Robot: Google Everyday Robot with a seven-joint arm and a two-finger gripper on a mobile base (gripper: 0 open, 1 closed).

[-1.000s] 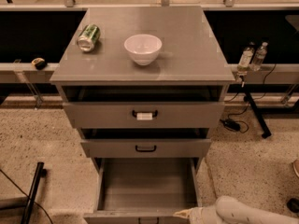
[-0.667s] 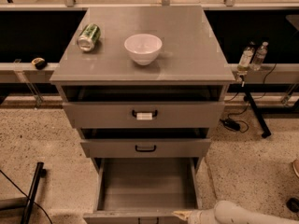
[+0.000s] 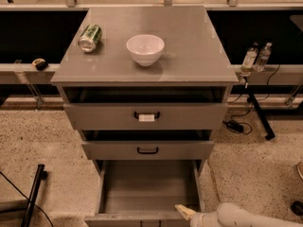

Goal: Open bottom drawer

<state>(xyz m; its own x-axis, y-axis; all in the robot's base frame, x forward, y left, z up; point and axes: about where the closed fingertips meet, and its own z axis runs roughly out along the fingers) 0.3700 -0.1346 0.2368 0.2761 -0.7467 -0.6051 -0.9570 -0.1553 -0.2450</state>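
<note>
Bottom drawer (image 3: 142, 190) stands pulled well out at six o'clock, lowest in the grey cabinet (image 3: 215, 115). On the counter (image 3: 194, 41) above, a green can (image 3: 90, 37) lies on its side at ten o'clock, with a white bowl (image 3: 145, 48) near its right. The pincer (image 3: 184, 211) is at the drawer's five o'clock front corner; whether it is open or closed, I cannot tell.

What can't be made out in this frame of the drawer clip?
- Bottom drawer: its handle and most of its front are cut off by the camera view's lower edge.
- Tool, at that drawer's right front corner: mostly cut off by the same edge; contact with the drawer unclear.
- Top drawer inside: shadowed by the cabinet top.
- Bottles, right: labels too small.
</note>
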